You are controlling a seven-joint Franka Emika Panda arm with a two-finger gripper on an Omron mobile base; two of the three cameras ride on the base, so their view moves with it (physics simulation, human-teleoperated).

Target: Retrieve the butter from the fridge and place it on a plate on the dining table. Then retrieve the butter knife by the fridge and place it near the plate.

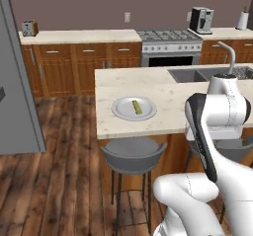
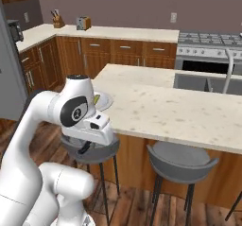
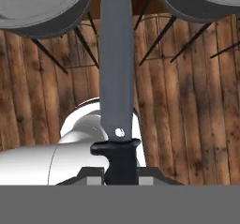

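The butter knife (image 3: pixel 115 63) has a long grey blade and a black handle. My gripper (image 3: pixel 121 177) is shut on that handle, with the blade lying level and pointing toward the table. In the right base view my gripper (image 2: pixel 85 147) hangs beside the dining table (image 2: pixel 165 111), below its edge and above a stool. The butter (image 1: pixel 136 106), a small yellow-olive stick, lies on the round grey-white plate (image 1: pixel 122 110) near the dining table's (image 1: pixel 173 99) front left corner. The plate (image 2: pixel 106 100) is partly hidden behind my arm. The grey fridge (image 1: pixel 15 82) stands at the far left.
Grey stools (image 1: pixel 132 156) (image 2: pixel 182 161) stand tucked under the table's near side, and two stool seats (image 3: pixel 42 7) (image 3: pixel 201 0) show on either side of the blade. A sink (image 1: pixel 190 75) with a faucet is set in the table's far right. Wall counters and a stove (image 1: pixel 170 45) line the back.
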